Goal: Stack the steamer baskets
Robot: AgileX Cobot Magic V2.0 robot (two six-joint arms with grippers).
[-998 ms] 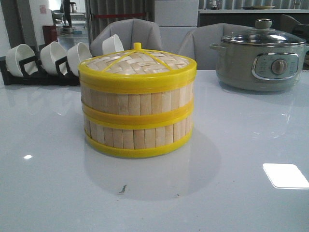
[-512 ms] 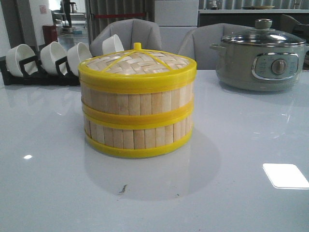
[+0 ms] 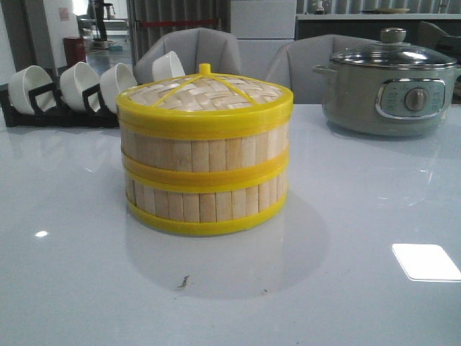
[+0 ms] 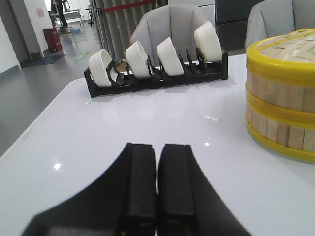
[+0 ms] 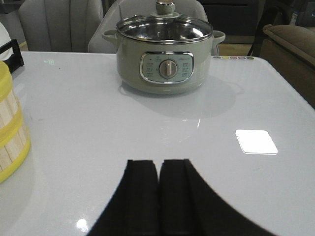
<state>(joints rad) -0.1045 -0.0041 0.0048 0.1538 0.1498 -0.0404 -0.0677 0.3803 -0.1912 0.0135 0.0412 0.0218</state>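
Centrally, round slatted-bamboo steamer baskets under woven lid; left gripper and right gripper pressed closed, empty.

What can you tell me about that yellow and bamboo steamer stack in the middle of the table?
The steamer stack stands upright near the middle of the glossy white table. It is two round baskets, one squarely on the other, walls of pale vertical bamboo slats between bright yellow rims. A woven bamboo lid with a yellow rim, yellow ribs and a small yellow knob closes the top. Nothing but the table touches it; both grippers are off to the sides, apart from it.
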